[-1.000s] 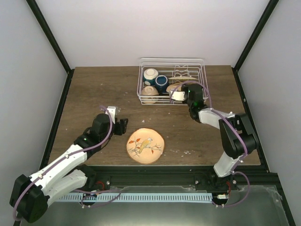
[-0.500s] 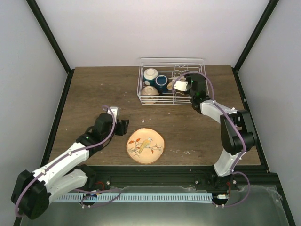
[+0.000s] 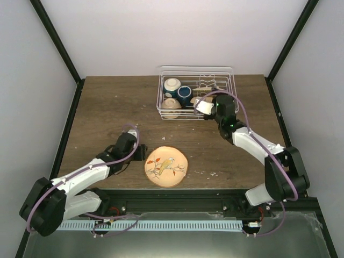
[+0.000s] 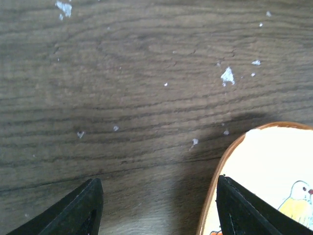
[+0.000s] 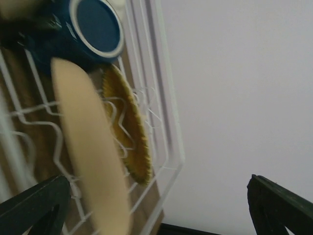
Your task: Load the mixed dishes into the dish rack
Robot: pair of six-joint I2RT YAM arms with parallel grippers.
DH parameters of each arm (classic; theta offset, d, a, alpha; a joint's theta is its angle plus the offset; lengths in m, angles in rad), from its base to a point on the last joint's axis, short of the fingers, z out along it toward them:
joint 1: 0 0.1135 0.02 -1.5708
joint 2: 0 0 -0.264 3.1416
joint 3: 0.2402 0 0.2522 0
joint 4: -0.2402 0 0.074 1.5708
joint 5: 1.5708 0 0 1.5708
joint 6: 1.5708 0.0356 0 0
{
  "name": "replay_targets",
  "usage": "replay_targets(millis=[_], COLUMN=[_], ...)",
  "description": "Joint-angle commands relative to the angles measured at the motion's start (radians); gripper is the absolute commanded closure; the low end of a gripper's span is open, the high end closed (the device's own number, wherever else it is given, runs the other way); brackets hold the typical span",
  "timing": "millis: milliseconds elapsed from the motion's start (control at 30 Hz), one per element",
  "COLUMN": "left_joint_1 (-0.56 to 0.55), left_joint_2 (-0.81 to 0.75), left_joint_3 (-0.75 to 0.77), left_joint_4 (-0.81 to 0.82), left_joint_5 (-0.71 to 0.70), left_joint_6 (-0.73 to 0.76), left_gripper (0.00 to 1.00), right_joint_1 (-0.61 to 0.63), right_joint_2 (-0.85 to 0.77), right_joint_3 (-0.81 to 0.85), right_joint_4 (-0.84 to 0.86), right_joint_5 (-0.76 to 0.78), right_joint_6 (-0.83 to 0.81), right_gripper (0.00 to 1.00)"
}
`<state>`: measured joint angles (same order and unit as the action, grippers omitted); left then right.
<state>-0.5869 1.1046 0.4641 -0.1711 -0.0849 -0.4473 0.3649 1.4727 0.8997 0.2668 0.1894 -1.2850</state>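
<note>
The right gripper has backed off from the dish rack and its jaws now gape wide, empty. A cream dish stands on edge just ahead of them, with the orange plate and blue cup beyond. The left gripper has neared the bird plate on the table, jaws half open and empty, one finger at its rim.

Two bowls, one cup, three plates

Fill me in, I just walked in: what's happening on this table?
Two arms are loading dishes into the dish rack. It holds two bowls, a blue cup and upright plates. The right gripper hangs open at its near edge, empty. The left gripper, open, is low over the table at the bird plate's edge, not gripping it.
</note>
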Motion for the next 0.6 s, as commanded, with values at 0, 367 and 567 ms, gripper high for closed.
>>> replay_targets(millis=[0,367,567], left_joint_1=[0.003,0.003,0.001], left_joint_2=[0.015,0.049,0.124], left_joint_3=[-0.020,-0.036,-0.019], left_joint_4=[0.006,0.044,0.057], left_joint_5=[-0.008,0.002,0.020], left_joint_6=[-0.025,-0.024,-0.034], left_gripper=[0.35,0.35,0.35], right_joint_1=[0.066,0.137,0.216], right_joint_2=[-0.092,-0.146,-0.118], right_joint_3=[-0.052,-0.102,0.066], right_joint_4=[-0.130,-0.131,-0.288], right_joint_5=[0.058,0.062,0.031], right_joint_6=[0.187,0.381,0.839], right_gripper=[0.00,0.00,0.00])
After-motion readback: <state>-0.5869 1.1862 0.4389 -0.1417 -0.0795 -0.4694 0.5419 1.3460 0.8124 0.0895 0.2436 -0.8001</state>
